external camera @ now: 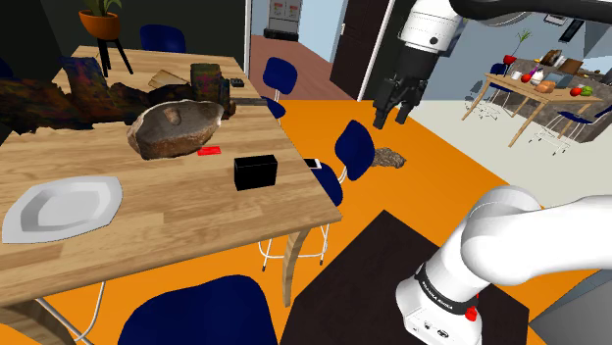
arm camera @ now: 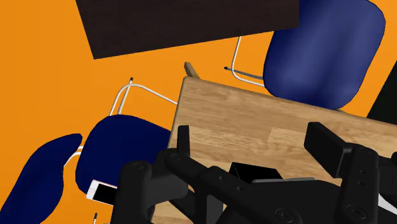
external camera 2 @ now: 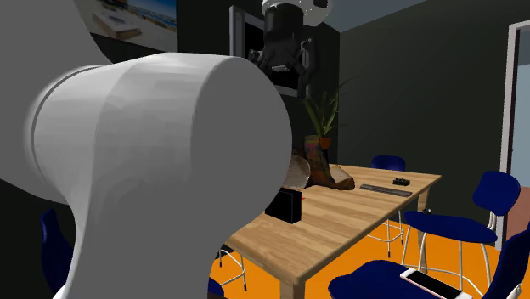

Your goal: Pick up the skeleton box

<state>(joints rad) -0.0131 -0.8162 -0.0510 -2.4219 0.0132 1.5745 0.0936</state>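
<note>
The skeleton box (external camera: 255, 172) is a small black block standing on the wooden table (external camera: 177, 211) near the edge that faces the arm. It appears again in the second exterior view as the black box (external camera 2: 284, 204) at the table's near edge. My gripper (external camera: 392, 106) hangs high in the air to the shoulder view's right of the table, above a blue chair (external camera: 353, 147), well away from the box. Its fingers stand apart with nothing between them. In the wrist view the gripper (arm camera: 254, 143) looks down at the table's corner, and the box (arm camera: 251, 170) is partly hidden behind the hand.
On the table lie a white plate (external camera: 64, 208), a brown rock-like bowl (external camera: 177, 127) and a small red item (external camera: 208, 151). Blue chairs ring the table; one carries a phone (external camera: 314, 164). The dark stand top (external camera: 373, 284) lies below the arm. Orange floor spreads around.
</note>
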